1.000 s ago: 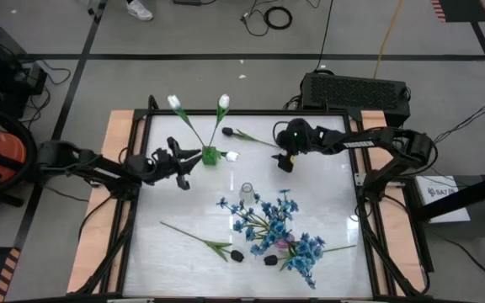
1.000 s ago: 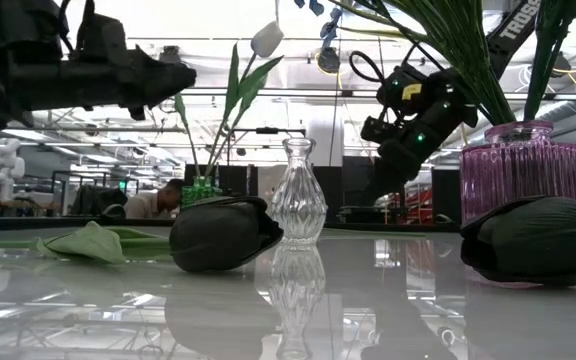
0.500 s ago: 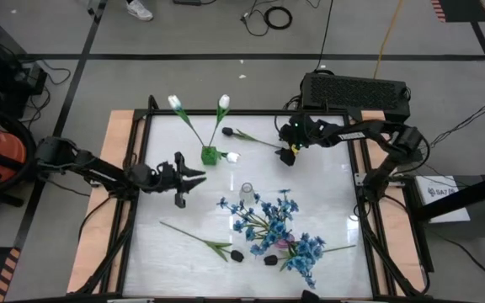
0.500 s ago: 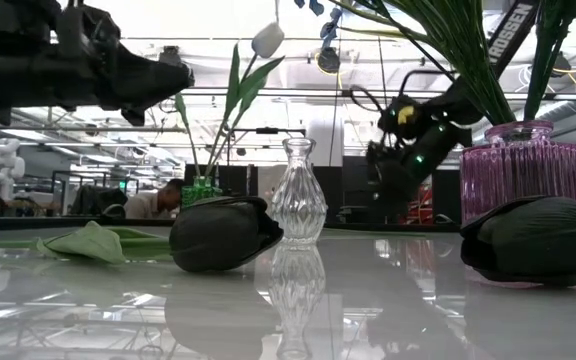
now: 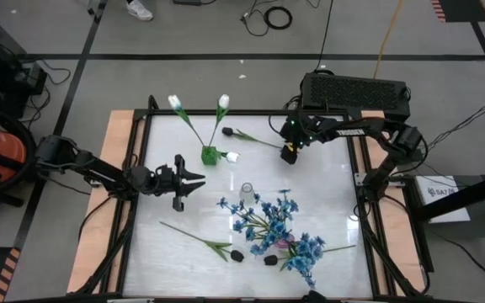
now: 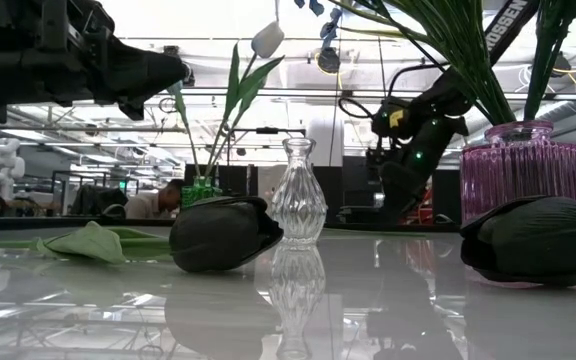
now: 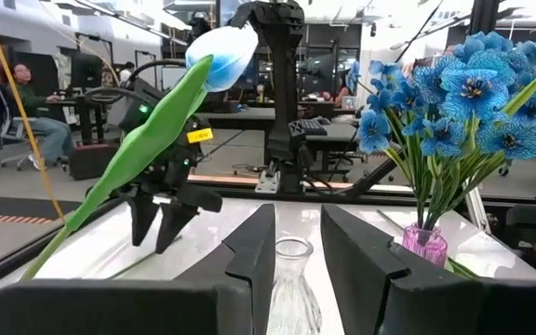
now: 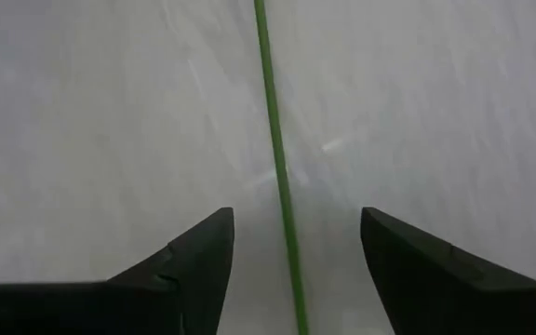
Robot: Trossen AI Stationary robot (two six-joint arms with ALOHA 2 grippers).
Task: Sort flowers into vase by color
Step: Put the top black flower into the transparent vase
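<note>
A dark-budded flower (image 5: 230, 133) lies on the table at the far side. Its thin green stem (image 8: 273, 140) runs between the fingers of my right gripper (image 5: 288, 155), which points down, open, a finger on either side without touching. My left gripper (image 5: 196, 179) hovers open and holding nothing at the left, pointing toward the clear vase (image 7: 291, 279). A small green vase (image 5: 210, 155) holds white tulips (image 5: 223, 101). A pink vase (image 6: 523, 170) holds blue flowers (image 5: 272, 223). Two black buds (image 5: 237, 255) with their stems lie near the front edge.
The clear glass vase (image 5: 246, 194) stands at mid-table between the green vase and the blue flowers. A leafy stem (image 5: 192, 234) lies at the near left. A black box (image 5: 356, 94) sits beyond the far edge. Bare table shows at the far right.
My left gripper has drawn back from the green vase toward the near edge and swung round to point toward the table's right. My right gripper has moved a little toward the far edge and sunk over the lying flower's stem. The flowers have stayed where they were.
</note>
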